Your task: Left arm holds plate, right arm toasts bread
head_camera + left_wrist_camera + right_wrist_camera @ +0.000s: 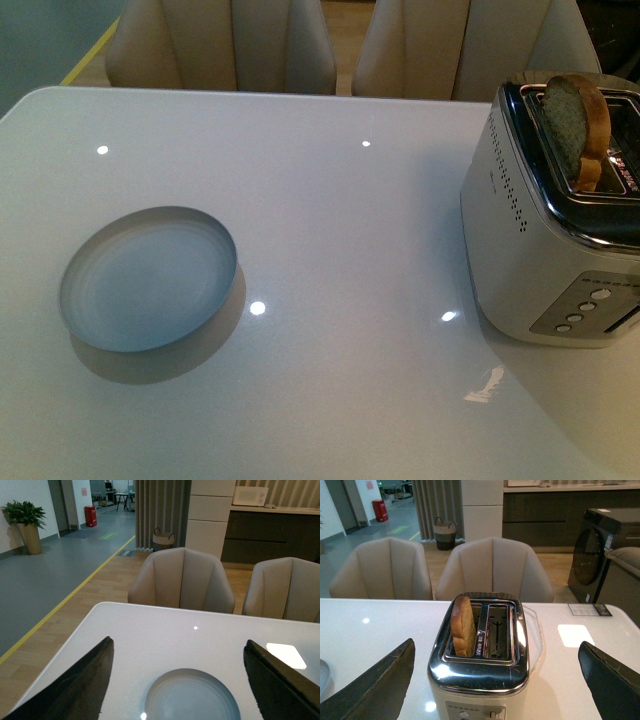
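Note:
The pale blue-grey plate (148, 278) lies flat on the white table (340, 200), left of centre. In the left wrist view the plate (189, 697) sits between and just beyond my wide-open left gripper (177, 652), untouched. A slice of brown bread (577, 130) stands upright in one slot of the silver toaster (555, 235) at the table's right, sticking up above the slot. From the right wrist the bread (463, 626) and toaster (479, 655) lie ahead of my open right gripper (497, 652), which holds nothing. Neither arm shows in the front view.
Two beige chairs (225, 45) stand at the table's far edge. The toaster's second slot (497, 632) holds nothing, and its buttons (585, 308) face the near side. A small card (590, 609) lies on the table beyond the toaster.

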Tool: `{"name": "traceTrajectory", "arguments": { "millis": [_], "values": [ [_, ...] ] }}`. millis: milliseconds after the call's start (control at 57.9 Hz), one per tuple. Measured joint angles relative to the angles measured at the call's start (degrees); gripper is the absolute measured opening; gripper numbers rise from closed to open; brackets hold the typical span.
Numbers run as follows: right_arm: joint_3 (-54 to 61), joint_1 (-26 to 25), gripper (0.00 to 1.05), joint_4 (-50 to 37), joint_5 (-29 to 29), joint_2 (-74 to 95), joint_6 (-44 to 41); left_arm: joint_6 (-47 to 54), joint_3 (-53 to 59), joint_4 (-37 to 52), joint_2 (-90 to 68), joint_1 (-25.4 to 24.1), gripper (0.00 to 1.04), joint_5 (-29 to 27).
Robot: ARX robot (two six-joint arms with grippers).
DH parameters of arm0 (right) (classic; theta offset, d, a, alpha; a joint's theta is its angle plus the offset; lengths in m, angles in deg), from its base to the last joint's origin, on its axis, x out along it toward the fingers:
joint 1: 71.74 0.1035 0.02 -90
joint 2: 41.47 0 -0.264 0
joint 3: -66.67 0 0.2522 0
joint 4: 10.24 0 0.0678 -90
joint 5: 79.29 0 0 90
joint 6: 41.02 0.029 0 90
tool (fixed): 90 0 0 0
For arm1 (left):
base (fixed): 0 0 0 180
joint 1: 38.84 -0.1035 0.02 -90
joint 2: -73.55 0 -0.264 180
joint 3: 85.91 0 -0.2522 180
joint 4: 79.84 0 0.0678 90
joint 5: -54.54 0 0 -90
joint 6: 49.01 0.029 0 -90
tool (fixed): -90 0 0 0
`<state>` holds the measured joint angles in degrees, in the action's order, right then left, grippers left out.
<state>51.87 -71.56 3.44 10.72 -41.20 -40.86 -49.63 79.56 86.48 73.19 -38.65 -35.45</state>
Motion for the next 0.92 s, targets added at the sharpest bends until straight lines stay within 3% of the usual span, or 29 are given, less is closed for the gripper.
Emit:
{"name": "traceTrajectory", "arguments": {
  "millis": [104,916],
  "values": [
    [0.00,0.00,0.96,0.00,0.00,0.00,0.00,0.00,0.00,0.00,0.00,0.00,0.99,0.00],
    [0.00,0.00,0.96,0.00,0.00,0.00,0.00,0.13,0.00,0.00,0.00,0.00,0.97,0.00]
  ]
}}
